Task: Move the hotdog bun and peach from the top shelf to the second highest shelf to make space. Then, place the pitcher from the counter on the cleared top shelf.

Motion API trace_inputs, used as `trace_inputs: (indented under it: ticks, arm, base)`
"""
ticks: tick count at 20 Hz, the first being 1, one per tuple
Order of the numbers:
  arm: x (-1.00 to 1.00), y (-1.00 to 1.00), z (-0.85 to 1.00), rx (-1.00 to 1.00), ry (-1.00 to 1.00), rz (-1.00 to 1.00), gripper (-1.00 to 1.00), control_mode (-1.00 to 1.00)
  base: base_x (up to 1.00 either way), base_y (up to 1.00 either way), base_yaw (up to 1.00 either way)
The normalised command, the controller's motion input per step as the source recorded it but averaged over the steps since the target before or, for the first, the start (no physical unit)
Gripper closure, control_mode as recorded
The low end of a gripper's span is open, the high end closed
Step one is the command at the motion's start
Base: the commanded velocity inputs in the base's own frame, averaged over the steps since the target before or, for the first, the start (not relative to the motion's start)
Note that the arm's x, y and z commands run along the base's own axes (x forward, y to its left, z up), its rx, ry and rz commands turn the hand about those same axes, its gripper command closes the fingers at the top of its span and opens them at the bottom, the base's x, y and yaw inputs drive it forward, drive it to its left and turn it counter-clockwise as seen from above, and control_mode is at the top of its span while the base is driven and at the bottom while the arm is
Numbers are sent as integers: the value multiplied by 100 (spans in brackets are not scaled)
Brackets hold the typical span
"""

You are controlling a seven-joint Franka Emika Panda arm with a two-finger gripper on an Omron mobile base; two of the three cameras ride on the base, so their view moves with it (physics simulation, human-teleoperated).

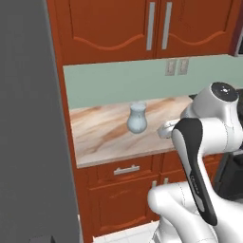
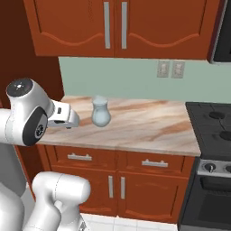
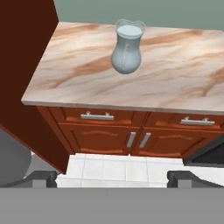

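Pale blue-grey pitcher (image 3: 127, 49); cream marble-look counter with orange-brown veins; red-brown cabinet fronts (image 3: 109, 135).

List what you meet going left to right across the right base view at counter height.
Robot arm's white upper joint → pitcher standing upright on the counter → bare marble-look counter top → black stove at the right edge.

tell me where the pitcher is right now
The pitcher stands upright on the counter, toward the back wall below the upper cupboards; in the right base view it is left of the stove.
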Motion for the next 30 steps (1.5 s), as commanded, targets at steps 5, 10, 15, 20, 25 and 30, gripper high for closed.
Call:
trace_inputs:
  ticks: [5, 10, 15, 20, 25, 30]
  arm:
    - [0, 0, 0, 0, 0, 0, -100, 100]
    - [0, 0, 0, 0, 0, 0, -100, 100]
    - [17, -26, -15, 1, -4, 3, -100, -100]
    - [47, -11, -28, 0, -8, 1, -100, -100]
    - [58, 0, -18, 0, -7, 0, -100, -100]
    - [65, 1, -17, 0, -1, 0, -100, -100]
  base:
    - [36, -33, 29]
    - [17, -46, 19]
    - [8, -19, 4]
    - [0, 0, 0]
    - [0, 0, 0]
    - [0, 0, 0]
